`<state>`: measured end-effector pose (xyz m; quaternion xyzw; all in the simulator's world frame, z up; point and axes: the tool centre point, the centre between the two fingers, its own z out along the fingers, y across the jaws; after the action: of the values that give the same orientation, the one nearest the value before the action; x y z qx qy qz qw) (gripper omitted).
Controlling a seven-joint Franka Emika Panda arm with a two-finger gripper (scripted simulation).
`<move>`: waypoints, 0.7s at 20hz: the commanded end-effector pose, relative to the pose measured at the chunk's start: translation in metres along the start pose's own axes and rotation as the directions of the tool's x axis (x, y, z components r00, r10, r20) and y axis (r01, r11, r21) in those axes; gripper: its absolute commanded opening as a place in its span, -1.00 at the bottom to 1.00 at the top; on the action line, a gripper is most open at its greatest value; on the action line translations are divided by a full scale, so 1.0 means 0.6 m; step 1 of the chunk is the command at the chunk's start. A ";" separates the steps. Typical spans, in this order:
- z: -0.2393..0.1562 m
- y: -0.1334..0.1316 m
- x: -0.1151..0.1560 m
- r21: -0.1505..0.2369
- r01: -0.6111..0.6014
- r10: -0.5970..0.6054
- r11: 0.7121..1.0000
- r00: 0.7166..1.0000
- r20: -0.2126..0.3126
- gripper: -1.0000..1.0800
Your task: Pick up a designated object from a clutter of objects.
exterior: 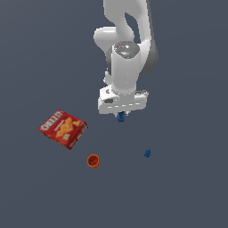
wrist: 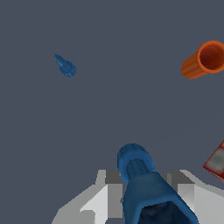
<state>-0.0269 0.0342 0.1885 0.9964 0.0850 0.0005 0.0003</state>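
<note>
End effector (exterior: 121, 116) sits at centre of the exterior view, clamped on the dark-blue peg (wrist: 144, 188), which hangs between its fingers. Judged risk: only a small part of the peg is gripped, so a jolt could pivot it out. Lighter blue bit (exterior: 147, 153), orange cup (exterior: 93, 160) and red box (exterior: 63, 129) lie well apart on the surface (exterior: 187, 191).

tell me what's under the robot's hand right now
A dark-blue peg pokes out just below the gripper. In the wrist view it sits between the fingers. The hand hides its upper part and any floor contact.
</note>
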 end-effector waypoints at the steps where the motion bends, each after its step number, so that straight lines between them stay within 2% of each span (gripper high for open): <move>1: -0.041 -0.009 0.008 0.000 0.000 0.000 1.000 1.000 0.001 -1.00; 14: -0.253 -0.054 0.058 0.000 0.000 0.000 1.000 1.000 0.001 -1.00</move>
<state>-0.0008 0.0682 0.3253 0.9964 0.0850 0.0006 0.0003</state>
